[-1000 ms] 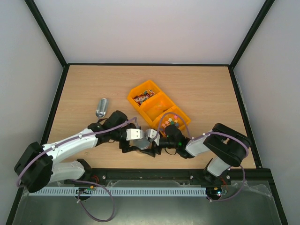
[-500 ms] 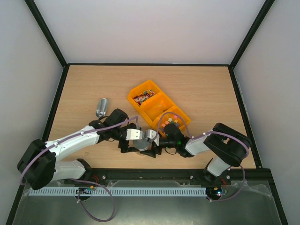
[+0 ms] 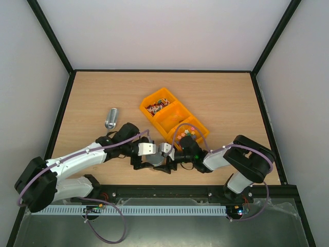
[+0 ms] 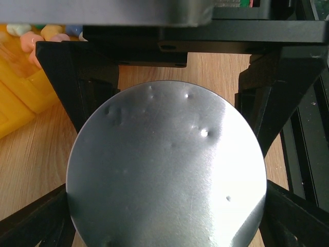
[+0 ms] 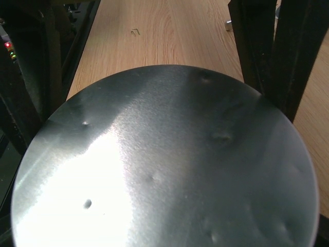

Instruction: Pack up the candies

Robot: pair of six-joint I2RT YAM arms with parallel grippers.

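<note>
Right now both arms reach low and inward, meeting wrist to wrist at the table's near edge. The left gripper (image 3: pixel 145 154) and right gripper (image 3: pixel 165 157) clasp a dented round metal tin (image 4: pixel 167 170) between them, fingers spread wide. The candies (image 3: pixel 157 106) sit in the orange tray's (image 3: pixel 145 110) far compartment.

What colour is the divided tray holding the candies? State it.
Bright orange-yellow tray; it shows best in the top external view.

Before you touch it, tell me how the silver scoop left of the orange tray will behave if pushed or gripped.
The silver scoop lies on the table, so a sideways push would probably set it sliding. Its shiny, metal-looking surface suggests it is stiff and may slip in a claw.
</note>
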